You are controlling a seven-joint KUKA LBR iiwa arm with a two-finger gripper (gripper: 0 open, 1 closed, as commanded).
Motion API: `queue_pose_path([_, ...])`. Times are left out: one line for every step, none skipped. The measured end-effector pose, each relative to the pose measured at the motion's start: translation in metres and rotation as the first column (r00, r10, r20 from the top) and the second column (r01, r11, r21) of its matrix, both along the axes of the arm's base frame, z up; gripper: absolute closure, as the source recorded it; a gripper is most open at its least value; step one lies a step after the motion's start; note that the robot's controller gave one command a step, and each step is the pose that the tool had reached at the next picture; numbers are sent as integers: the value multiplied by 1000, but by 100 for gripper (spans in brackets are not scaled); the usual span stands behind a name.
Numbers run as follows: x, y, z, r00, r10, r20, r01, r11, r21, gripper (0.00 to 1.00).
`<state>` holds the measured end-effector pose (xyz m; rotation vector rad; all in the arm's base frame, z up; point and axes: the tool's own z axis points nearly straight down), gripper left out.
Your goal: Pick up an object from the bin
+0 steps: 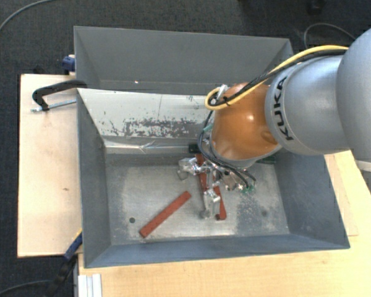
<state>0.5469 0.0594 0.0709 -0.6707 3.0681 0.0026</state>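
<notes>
Low at frame centre, your end effector [213, 214] sits just right of the red-brown stick [166, 214] on the bin [89, 184] floor. Nothing is lifted yet, and I cannot tell whether it is spread or pressed together.

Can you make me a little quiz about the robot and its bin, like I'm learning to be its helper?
1. True or false: the reddish-brown stick stands upright against a wall of the bin.
2. Where is the gripper compared with the stick?
A. Just past the stick's upper end, toward the picture's right
B. Far off in the bin's left corner
C. Outside the bin
3. Fill in: the rounded cover on the robot's wrist is coloured ____.

Key: 1 false, the stick lies flat on the bin's floor. 2 A. 3 orange.
</notes>
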Motion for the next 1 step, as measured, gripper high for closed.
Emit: queue_pose_path([-10, 52, 0, 993, 119, 0, -119, 993, 1, 0])
